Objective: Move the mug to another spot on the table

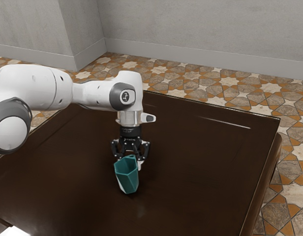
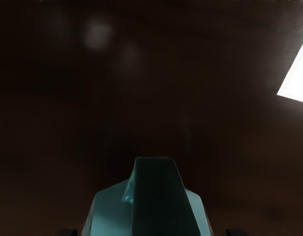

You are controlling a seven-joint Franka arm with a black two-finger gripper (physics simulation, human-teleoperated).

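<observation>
I see one tiled floor (image 1: 230,83), patterned in orange, grey and cream stars, running up to one pale grey wall (image 1: 191,24) with a light skirting board.

On it stands one dark brown, glossy surface (image 1: 215,162). Its far edge and the edge at the exterior view's right both have a raised lip.

One white arm (image 1: 38,93) comes in from the exterior view's left and bends down over the surface, its wrist pointing straight down.

There is one mug (image 1: 127,176), teal on the outside with faceted sides and a paler face on its lower body. It sits about the middle of the surface, well apart from the far edge and from the edge at the exterior view's right. It is tilted, with its mouth up toward my claw and its base leaning toward the exterior view's right. I cannot tell whether its base touches the surface or hangs just above it. The inside looks dark, and I cannot tell what it holds.

My one black claw (image 1: 130,158) is right at the mug's mouth, pinching the mug at its rim.

In the wrist view the mug (image 2: 151,206) lies directly under my hand, with the dark surface (image 2: 151,98) beyond it. One bright white patch (image 2: 295,73) lies well apart from the mug; I cannot tell what it is.
</observation>
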